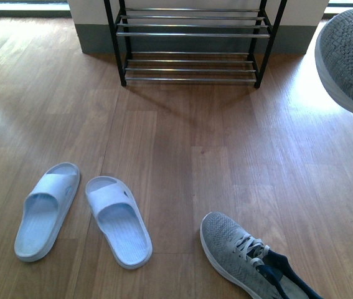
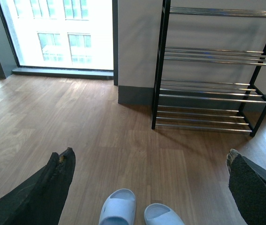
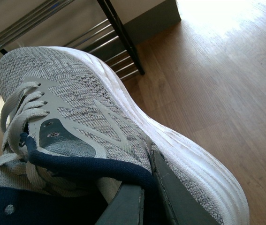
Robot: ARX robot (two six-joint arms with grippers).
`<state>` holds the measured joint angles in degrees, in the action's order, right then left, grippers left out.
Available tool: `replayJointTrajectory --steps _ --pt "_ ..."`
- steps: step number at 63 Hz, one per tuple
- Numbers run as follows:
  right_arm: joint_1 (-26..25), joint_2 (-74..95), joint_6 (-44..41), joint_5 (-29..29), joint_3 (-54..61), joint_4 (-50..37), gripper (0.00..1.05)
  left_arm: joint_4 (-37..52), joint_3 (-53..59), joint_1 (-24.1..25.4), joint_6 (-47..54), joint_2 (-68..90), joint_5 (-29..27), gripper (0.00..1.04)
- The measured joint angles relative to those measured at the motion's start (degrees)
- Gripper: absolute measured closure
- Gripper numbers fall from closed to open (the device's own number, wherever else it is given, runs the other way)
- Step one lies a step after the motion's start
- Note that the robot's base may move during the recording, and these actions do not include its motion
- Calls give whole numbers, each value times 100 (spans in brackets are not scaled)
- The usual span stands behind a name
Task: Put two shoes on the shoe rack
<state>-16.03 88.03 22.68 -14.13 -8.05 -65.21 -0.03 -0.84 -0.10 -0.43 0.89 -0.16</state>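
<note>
**One aloft, one waiting**

Two shoes in all. The lifted grey knit sneaker with a thick white sole (image 1: pixel 350 56) hangs at the right. The right pincer (image 3: pixel 149 199) is clamped on its navy collar, and its toe points toward the one black-framed shoe rack with silver rods (image 1: pixel 192 35), ahead and leftward. The second grey knit sneaker (image 1: pixel 238 255) lies on the wooden floor (image 1: pixel 182 156). The left pincer (image 2: pixel 150 154) gapes wide, empty. Two pale blue slide sandals (image 1: pixel 45 208) (image 1: pixel 119 221) lie nearby.

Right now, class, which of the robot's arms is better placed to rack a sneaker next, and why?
Right: the right gripper holds a grey sneaker raised off the floor, with the rack ahead. The left gripper is open and empty.
</note>
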Motion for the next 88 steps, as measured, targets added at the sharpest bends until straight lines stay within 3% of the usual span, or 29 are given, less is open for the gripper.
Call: replayJointTrajectory --steps 60,64,69,73,79,84,88 --pt "-22 17 0 35 11 -4 103 -76 -26 -50 -44 61 -98 9" --pt "-22 17 2 44 11 -4 103 -1154 -505 -772 -817 918 -1884 9" --pt "-22 17 2 68 11 -4 103 -1211 -844 -1515 -1928 2485 -3163 9" --pt "-20 17 2 52 11 -4 103 -713 -960 -1764 -2721 3628 -3169 9" --pt "-20 17 2 39 11 -4 103 868 -1307 -2037 -4122 6354 -2334 9" --pt "-22 17 2 39 11 -4 103 2124 -1878 -2050 -4638 8719 -1759 9" --pt "-22 17 2 42 11 -4 103 2514 -2441 -2081 -4798 10233 -1552 9"
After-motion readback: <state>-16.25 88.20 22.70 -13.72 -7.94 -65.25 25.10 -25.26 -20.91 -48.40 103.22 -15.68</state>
